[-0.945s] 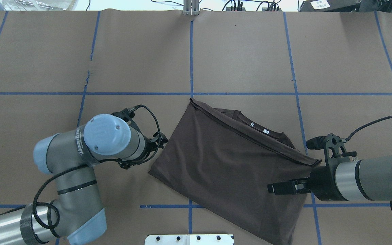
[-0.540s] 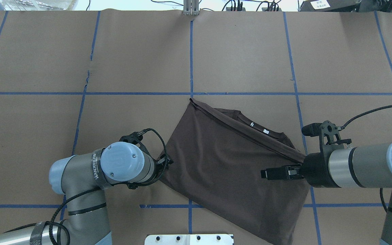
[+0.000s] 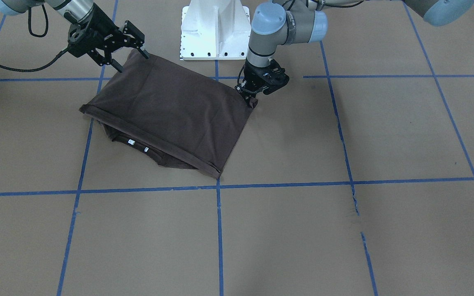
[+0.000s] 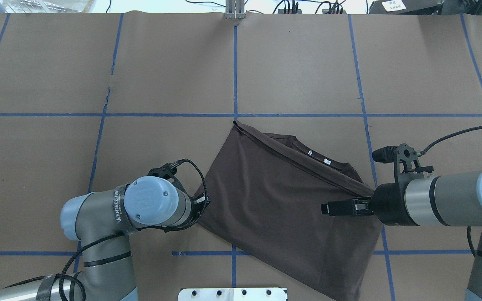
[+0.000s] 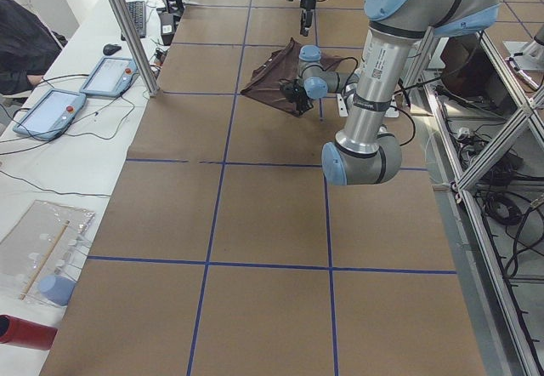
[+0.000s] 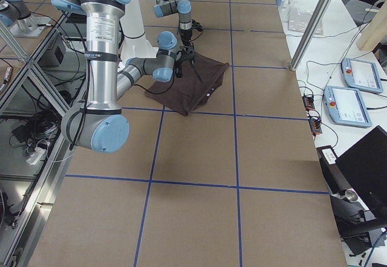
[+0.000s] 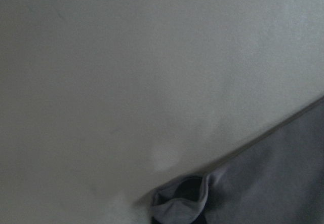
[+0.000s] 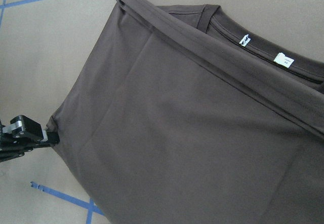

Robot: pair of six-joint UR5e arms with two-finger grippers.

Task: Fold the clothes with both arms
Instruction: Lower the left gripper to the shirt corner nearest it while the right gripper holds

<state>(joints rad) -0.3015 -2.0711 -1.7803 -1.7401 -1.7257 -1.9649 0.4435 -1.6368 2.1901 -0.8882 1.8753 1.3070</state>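
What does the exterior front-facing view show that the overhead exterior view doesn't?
Only front-facing: the left gripper with its fingers closing on a corner of the T-shirt, which the wrist hides from overhead; and the right gripper with its fingers spread apart at the opposite corner. Only overhead: cables and a metal bracket at the far edge of the table. Both: the folded brown T-shirt, its white neck tags and the blue tape grid.

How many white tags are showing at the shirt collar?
2. Both sit inside the T-shirt's collar, side by side: one tag nearer the fold, the other beyond it. Others may hide under the fold.
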